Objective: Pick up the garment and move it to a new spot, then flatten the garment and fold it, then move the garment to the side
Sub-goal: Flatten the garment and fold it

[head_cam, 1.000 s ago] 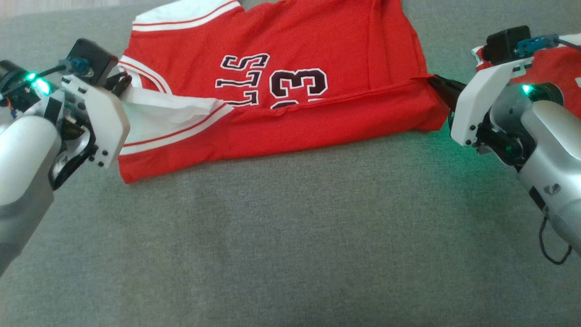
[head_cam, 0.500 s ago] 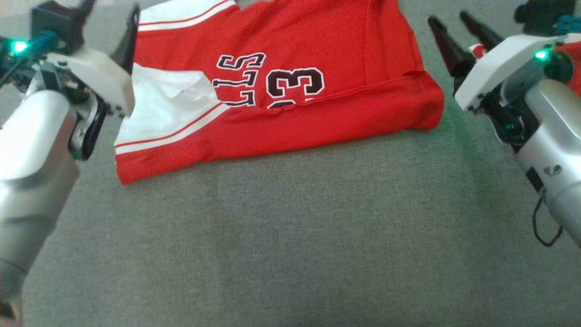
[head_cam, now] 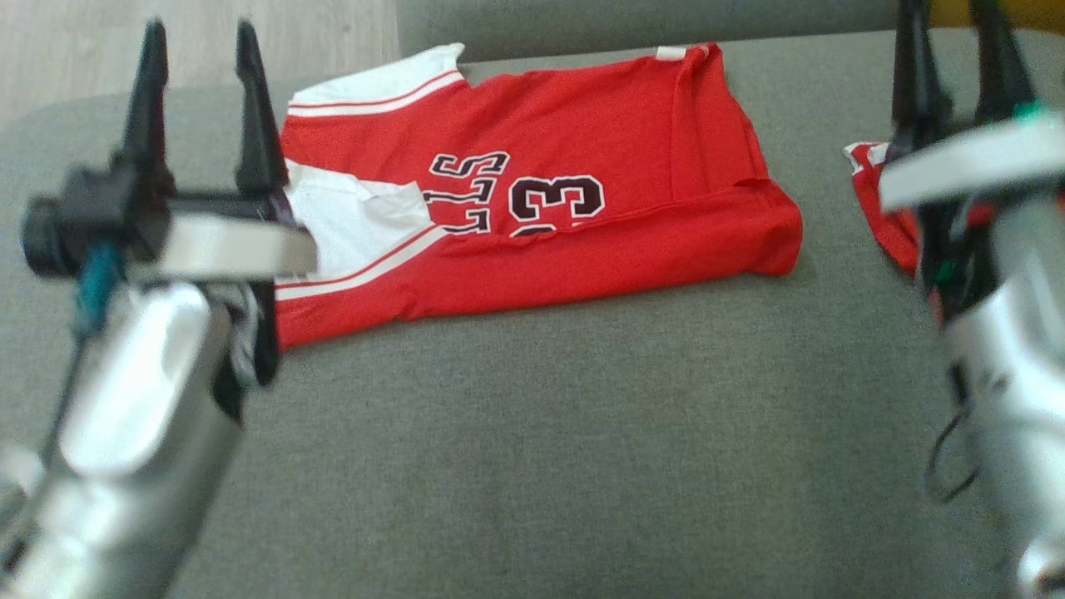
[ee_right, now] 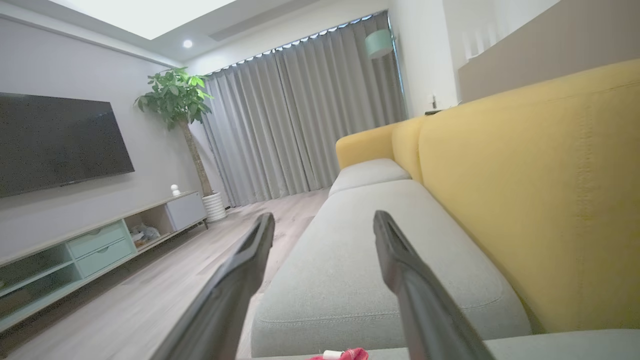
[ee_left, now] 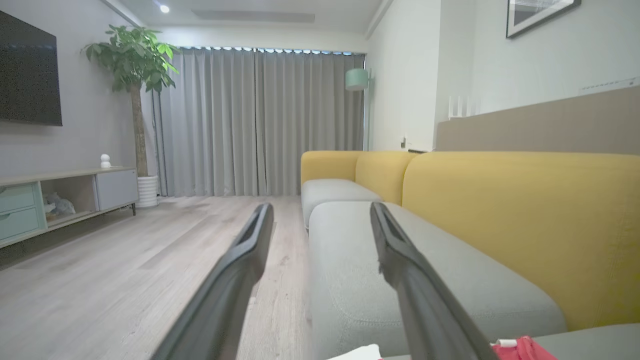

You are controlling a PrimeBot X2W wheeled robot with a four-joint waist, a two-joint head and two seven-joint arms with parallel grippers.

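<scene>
Head view: the folded red jersey with white trim and dark numerals (head_cam: 582, 241) lies flat on the grey fabric sofa seat (head_cam: 541, 433), at 4 o'clock from the left gripper (head_cam: 200, 42) and 8 o'clock from the right gripper (head_cam: 948, 25); both grippers are spread wide and hold nothing

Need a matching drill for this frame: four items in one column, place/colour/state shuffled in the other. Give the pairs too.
Items
1. jersey
2. left pincer
3. sofa backrest
4. second red garment

Descriptions
A. yellow
B. open, holding nothing
C. far right in the head view, partly hidden
D. folded, lying on the grey seat cushion

Pairs: 1-D, 2-B, 3-A, 4-C
</scene>
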